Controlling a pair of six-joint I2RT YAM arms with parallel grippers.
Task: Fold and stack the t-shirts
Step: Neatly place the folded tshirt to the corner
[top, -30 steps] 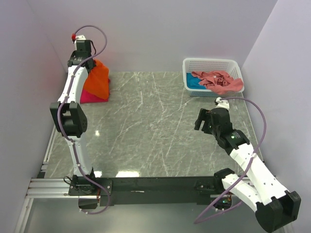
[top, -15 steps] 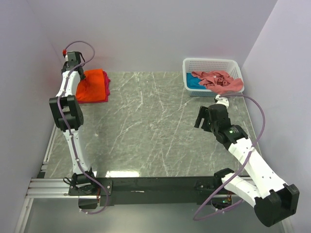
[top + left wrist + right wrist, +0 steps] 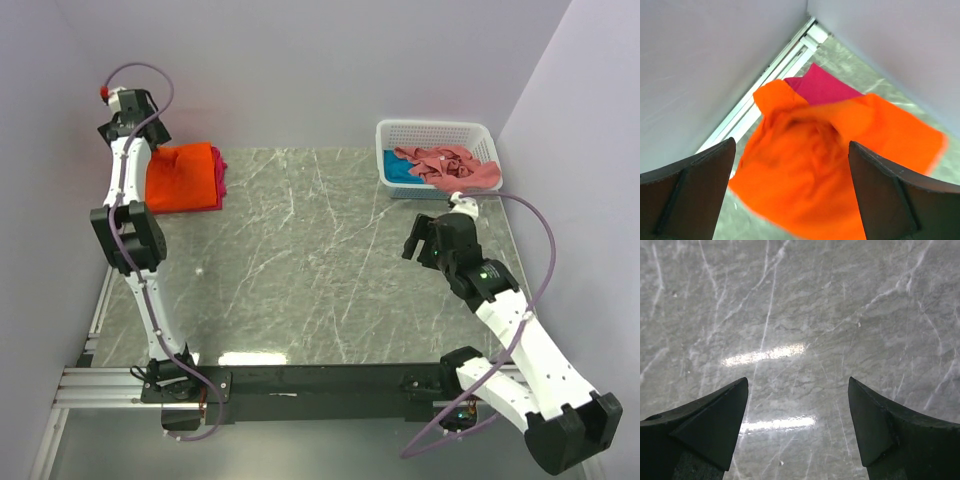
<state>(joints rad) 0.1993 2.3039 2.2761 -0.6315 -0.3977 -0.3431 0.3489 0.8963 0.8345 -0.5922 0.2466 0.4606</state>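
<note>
T-shirts lie in two places on the table (image 3: 300, 260): two are stacked in the far-left corner and two are heaped in the basket (image 3: 432, 125) at the far right. In the basket the pink shirt (image 3: 450, 165) sprawls crumpled over the rim, with the teal shirt (image 3: 398, 170) showing beneath it at the left end. In the corner the orange shirt (image 3: 180, 178) lies on the magenta shirt (image 3: 219, 170), which peeks out along one edge. My left wrist view is blurred, but the orange cloth looks rumpled in the middle rather than flat. The left gripper (image 3: 791, 145) hangs high over that stack with its fingers wide apart and nothing between them. The right gripper (image 3: 797, 381) hovers over bare table just short of the basket, also spread and empty. I judge the orange shirt as placed, so I am clearing the left arm and turning to the basket. I want the left arm to rise straight, so no finger drags the top layer askew. I would check that the orange shirt's edges sit square before leaving it. With the right gripper I would pinch the pink shirt at one edge where it overhangs the rim. That way I avoid catching the teal shirt or the lattice.
</note>
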